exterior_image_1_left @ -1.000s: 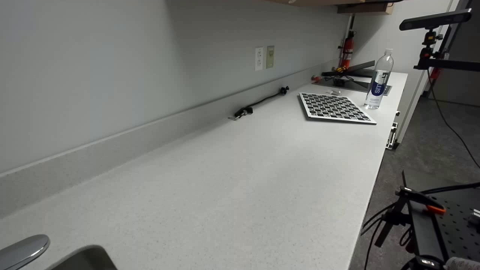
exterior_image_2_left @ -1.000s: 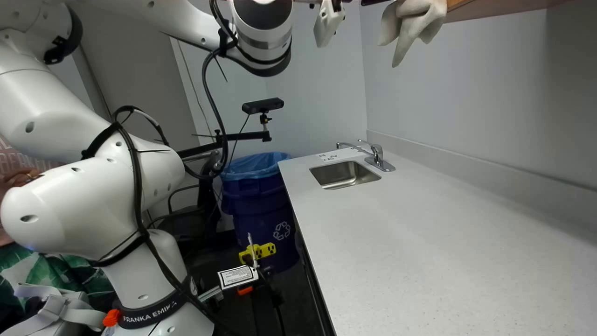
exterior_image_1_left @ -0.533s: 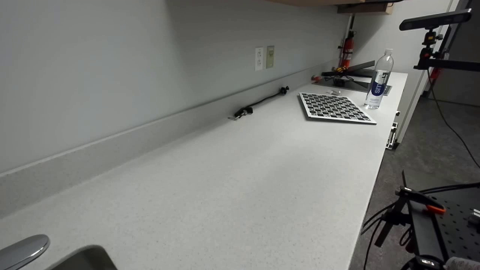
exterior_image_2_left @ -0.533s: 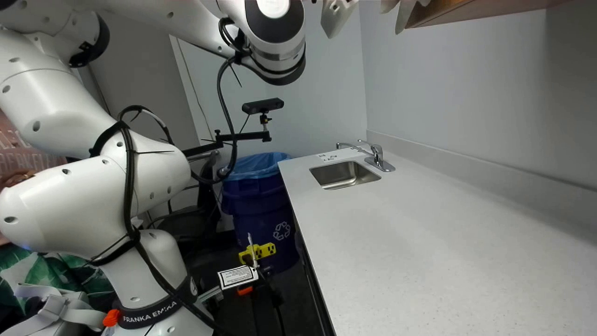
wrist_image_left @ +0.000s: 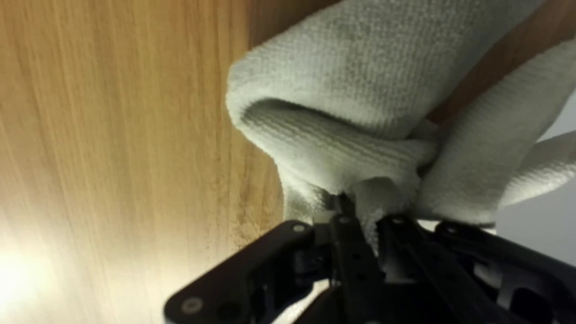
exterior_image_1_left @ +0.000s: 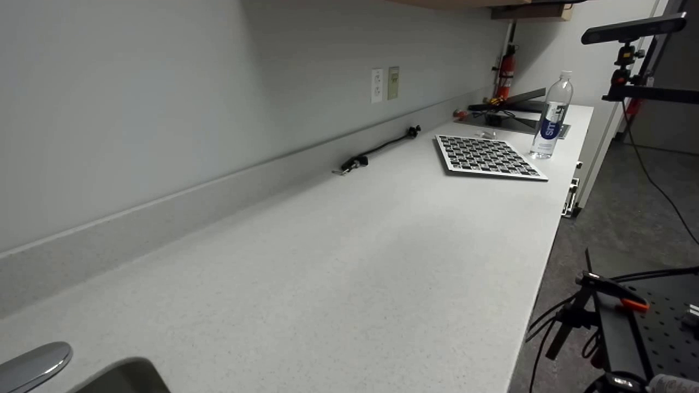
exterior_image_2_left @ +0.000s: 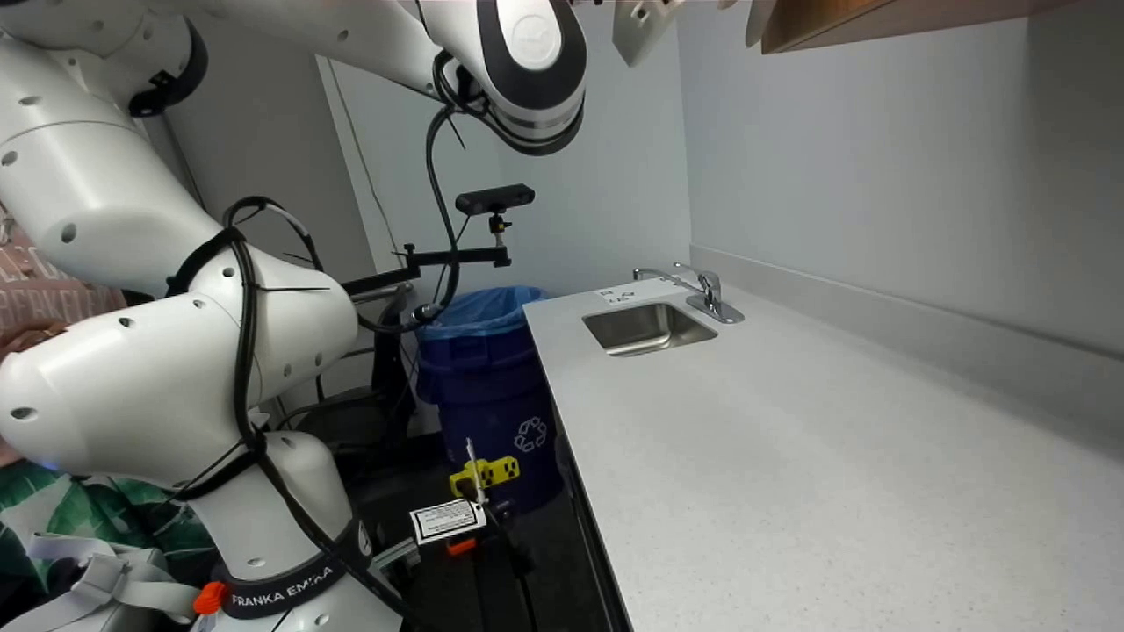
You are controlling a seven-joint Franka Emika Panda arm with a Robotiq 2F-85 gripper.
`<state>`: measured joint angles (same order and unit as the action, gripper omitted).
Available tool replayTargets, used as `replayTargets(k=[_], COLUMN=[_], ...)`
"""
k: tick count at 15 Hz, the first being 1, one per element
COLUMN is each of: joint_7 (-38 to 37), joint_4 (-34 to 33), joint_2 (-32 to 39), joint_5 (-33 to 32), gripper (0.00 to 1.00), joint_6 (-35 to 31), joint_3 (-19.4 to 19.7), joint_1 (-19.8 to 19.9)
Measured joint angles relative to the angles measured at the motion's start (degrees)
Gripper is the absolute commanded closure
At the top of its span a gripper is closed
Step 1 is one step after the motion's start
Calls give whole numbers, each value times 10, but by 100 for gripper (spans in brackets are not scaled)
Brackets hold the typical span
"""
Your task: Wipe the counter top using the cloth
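In the wrist view my gripper point(wrist_image_left: 365, 211) comes in from the bottom, its dark fingers pressed together around a bunched fold of the cloth point(wrist_image_left: 360, 72). The beige, wrinkled fabric spreads beyond the fingertips in loose folds. At the top of an exterior view just a tip of the cloth point(exterior_image_2_left: 759, 19) shows, beside the wooden cabinet; the gripper itself lies out of that frame. The off-white counter top point(exterior_image_1_left: 355, 273) stretches across both exterior views, well below the raised cloth and not touched by it.
A wooden cabinet point(exterior_image_2_left: 861, 22) hangs overhead, its wood point(wrist_image_left: 112, 112) filling the wrist view's left side close to the cloth. A sink point(exterior_image_2_left: 650, 329) and faucet point(exterior_image_2_left: 707, 294) occupy one end. Toward the opposite end lie a checkered mat point(exterior_image_1_left: 486, 155), a bottle point(exterior_image_1_left: 551, 123) and a black cable point(exterior_image_1_left: 382, 146).
My hand has risen with the cloth, which hung mostly in view a second ago and now nearly leaves the top of the exterior view. The arm's wrist has shifted right and tilted.
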<state>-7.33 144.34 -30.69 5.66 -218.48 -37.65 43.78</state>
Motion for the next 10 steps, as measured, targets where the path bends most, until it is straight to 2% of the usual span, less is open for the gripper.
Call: replayTargets(k=[5, 10], joint_7=[-2, -2], joint_4=[2, 1], joint_2=[-46, -66], joint_5=[-4, -4], gripper=[98, 98], joint_6=[150, 338], joint_3=[29, 71], joint_1=[-35, -100])
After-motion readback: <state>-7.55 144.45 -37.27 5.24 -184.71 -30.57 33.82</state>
